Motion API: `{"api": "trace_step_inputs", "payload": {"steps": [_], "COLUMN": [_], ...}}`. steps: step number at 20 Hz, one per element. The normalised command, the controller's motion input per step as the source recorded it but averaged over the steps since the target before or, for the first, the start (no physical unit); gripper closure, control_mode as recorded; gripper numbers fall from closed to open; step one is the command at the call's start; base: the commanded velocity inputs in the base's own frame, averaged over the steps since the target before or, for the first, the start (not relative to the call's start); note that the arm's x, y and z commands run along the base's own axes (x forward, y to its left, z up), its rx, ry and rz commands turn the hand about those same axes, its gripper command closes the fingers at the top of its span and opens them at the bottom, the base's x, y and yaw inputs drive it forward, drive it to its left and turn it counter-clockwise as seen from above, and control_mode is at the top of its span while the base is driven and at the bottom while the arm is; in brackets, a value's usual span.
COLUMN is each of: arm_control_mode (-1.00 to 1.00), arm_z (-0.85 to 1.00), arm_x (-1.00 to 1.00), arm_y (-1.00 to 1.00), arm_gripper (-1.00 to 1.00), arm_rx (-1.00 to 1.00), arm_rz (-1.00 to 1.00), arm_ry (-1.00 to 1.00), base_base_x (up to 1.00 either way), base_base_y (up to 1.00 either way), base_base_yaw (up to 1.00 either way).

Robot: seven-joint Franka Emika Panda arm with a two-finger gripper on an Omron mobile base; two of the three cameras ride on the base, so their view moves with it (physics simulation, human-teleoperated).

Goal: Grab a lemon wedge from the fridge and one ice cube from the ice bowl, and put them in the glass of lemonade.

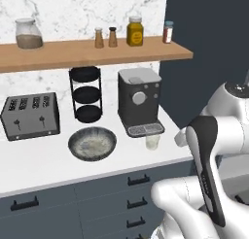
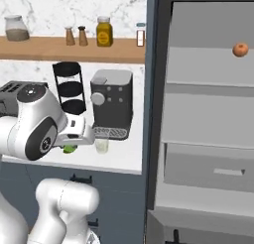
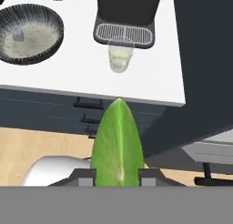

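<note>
In the hand view the yellow-green lemon wedge [image 3: 117,143] stands large between my gripper's [image 3: 117,176] fingertips, and the gripper is shut on it. It hangs in front of the counter edge, short of the glass of lemonade [image 3: 120,59]. From the right base view the lemon wedge [image 2: 69,149] shows as a small green piece under the hand, left of the glass of lemonade [image 2: 102,145]. The ice bowl [image 3: 53,19] sits left of the glass and holds an ice cube [image 3: 18,35]. The fridge [image 2: 208,114] stands open on the right.
A coffee machine [image 1: 139,102] stands just behind the glass of lemonade [image 1: 152,142]. A black three-tier rack [image 1: 86,93] and a toaster [image 1: 31,115] stand behind the ice bowl [image 1: 92,144]. A small orange fruit [image 2: 240,49] lies on an upper fridge shelf. A wooden shelf [image 1: 92,52] with jars hangs above.
</note>
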Motion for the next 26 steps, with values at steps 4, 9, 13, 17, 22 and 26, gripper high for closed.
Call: {"api": "trace_step_inputs", "payload": {"steps": [4,9,13,17,22,26], "arm_control_mode": [1.0,1.0,1.0,1.0,-1.0,-1.0], "arm_z": [0.0,0.0,0.0,0.0,-0.09,-0.62], "arm_x": [0.0,0.0,0.0,0.0,0.01,0.32], "arm_y": [0.0,0.0,0.0,0.0,0.0,0.19], "arm_gripper": [1.0,1.0,1.0,1.0,1.0,1.0], "arm_rx": [0.0,0.0,0.0,0.0,0.0,0.0], "arm_rz": [0.0,0.0,0.0,0.0,0.0,0.0], "arm_ry": [0.0,0.0,0.0,0.0,0.01,0.06], "base_base_x": [0.4,0.47,0.51,0.04,0.0,0.0], "base_base_y": [0.0,0.1,0.23,0.0,0.0,0.0], "base_base_yaw": [0.06,-0.09,-0.19,-0.02,0.0,0.0]}}
